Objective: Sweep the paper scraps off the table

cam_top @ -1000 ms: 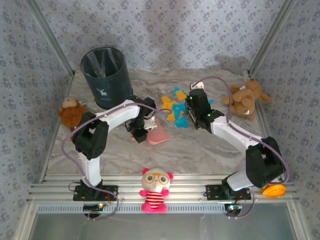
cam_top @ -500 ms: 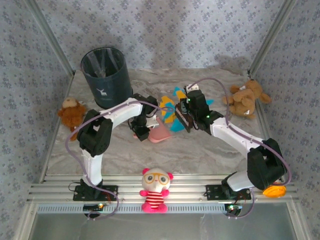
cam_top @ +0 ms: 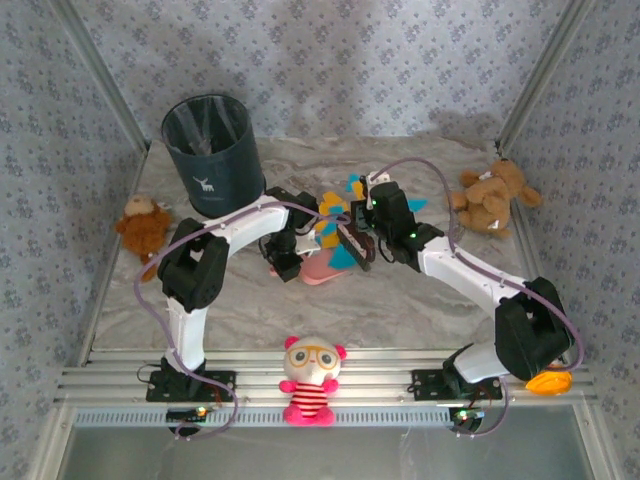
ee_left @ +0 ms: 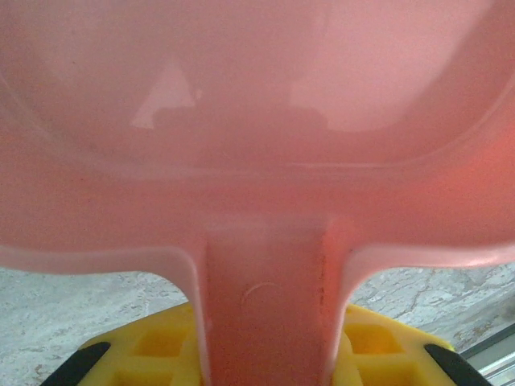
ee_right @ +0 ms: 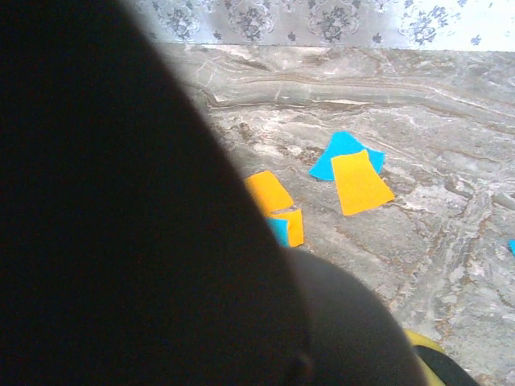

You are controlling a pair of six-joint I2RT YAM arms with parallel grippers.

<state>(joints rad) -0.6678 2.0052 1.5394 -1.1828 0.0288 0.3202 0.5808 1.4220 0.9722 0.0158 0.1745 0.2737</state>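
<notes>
Left claw (cam_top: 289, 267) clamps pink dustpan (cam_top: 320, 270); paper scraps (cam_top: 331, 220) just beyond rim.

Dustpan (cam_top: 320, 268): pink, clamped in left gripper (cam_top: 288, 263).
Brush (cam_top: 355, 245): gripped by right gripper (cam_top: 368, 232).
Paper scraps (cam_top: 333, 218): between the two jaws, beside brush.

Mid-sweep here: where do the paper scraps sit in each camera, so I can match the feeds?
Top external: paper scraps mid-table, just beyond the pink dustpan, beside the brush.
Left wrist: the pink dustpan sits close up and blocks the view ahead.
Right wrist: orange and blue scraps centre-right, beside the dark brush.
Shared landmark: the marbled table.
</notes>
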